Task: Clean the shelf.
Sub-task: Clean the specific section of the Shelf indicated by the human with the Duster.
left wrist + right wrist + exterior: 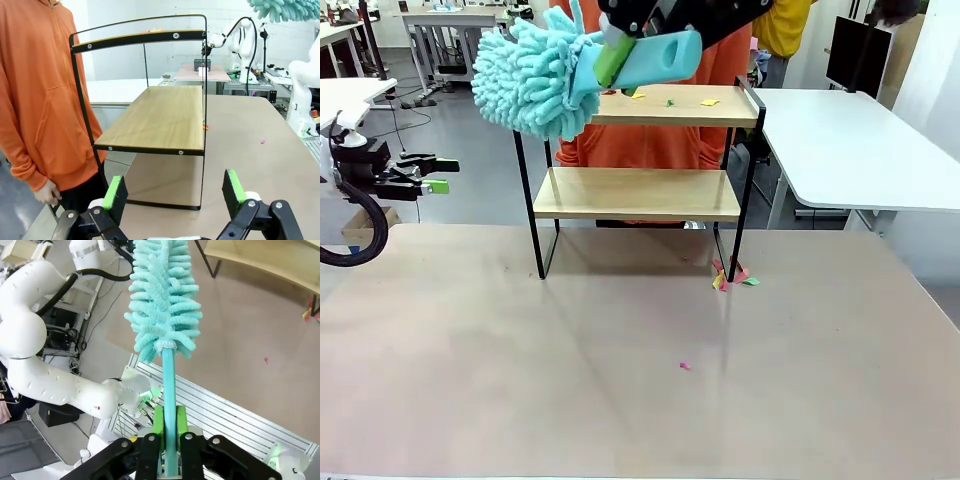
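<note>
The shelf point(638, 193) stands at the table's far middle, two wooden boards in a black frame. Small paper scraps point(709, 102) lie on its top board. My right gripper point(613, 58) is shut on the handle of a teal fluffy duster point(533, 80), which hangs above the top board's left end. In the right wrist view the duster point(163, 300) rises from the shut right gripper point(169, 421). My left gripper point(435, 175) hovers open and holding nothing at the far left. In its own view the left gripper point(175, 192) faces the shelf point(161, 117) end-on.
A person in an orange hoodie point(35, 95) stands behind the shelf. Coloured scraps point(732, 277) lie on the table by the shelf's right leg, and a pink bit point(685, 366) lies nearer me. A white table point(860, 150) stands at the right.
</note>
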`<state>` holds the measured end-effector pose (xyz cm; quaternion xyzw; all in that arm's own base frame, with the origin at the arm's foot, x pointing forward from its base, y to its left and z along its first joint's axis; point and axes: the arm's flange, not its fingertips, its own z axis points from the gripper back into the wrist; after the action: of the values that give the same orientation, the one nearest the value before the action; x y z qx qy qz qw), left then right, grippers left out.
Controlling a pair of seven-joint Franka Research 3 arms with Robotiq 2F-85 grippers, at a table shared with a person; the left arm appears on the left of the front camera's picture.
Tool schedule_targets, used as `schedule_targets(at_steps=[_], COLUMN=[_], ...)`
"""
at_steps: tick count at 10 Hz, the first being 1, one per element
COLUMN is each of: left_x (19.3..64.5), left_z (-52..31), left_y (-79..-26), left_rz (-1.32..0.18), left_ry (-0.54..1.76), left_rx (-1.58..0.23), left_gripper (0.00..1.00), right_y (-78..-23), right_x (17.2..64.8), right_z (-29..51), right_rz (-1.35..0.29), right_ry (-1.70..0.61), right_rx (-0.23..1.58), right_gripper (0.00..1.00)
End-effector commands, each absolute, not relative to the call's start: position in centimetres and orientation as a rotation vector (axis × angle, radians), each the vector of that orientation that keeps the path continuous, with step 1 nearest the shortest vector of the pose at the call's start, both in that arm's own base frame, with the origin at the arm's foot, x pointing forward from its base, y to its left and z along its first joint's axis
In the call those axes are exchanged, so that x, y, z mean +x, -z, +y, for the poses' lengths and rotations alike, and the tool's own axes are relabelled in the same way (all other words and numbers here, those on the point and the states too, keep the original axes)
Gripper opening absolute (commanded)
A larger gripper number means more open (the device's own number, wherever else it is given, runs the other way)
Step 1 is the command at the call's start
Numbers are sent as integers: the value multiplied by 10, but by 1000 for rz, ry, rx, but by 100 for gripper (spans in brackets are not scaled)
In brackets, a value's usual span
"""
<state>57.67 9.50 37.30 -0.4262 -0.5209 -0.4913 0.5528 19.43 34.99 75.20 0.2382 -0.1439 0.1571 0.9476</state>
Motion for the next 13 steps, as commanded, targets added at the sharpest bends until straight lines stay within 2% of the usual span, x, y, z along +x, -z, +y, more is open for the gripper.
schedule_targets(at_steps=[1,4,8,11,13], left_x=[575,575,575,575,575], left_z=[95,95,95,95,95], left_y=[-376,-376,-376,-376,-376], left_rz=[-1233,-1233,-1233,-1233,-1233], left_ry=[1169,1169,1169,1169,1169], left_rx=[-1002,-1002,-1002,-1002,-1002], left_gripper=[100,100,100,100,100], right_y=[-760,-795,-801,-793,-780], right_x=[205,250,319,354,371], right_z=[382,445,506,540,553], right_rz=[-330,-489,-524,-581,-566], right_ry=[-298,-248,-43,67,92], right_rx=[437,387,249,124,123], right_gripper=[13,13,13,13,13])
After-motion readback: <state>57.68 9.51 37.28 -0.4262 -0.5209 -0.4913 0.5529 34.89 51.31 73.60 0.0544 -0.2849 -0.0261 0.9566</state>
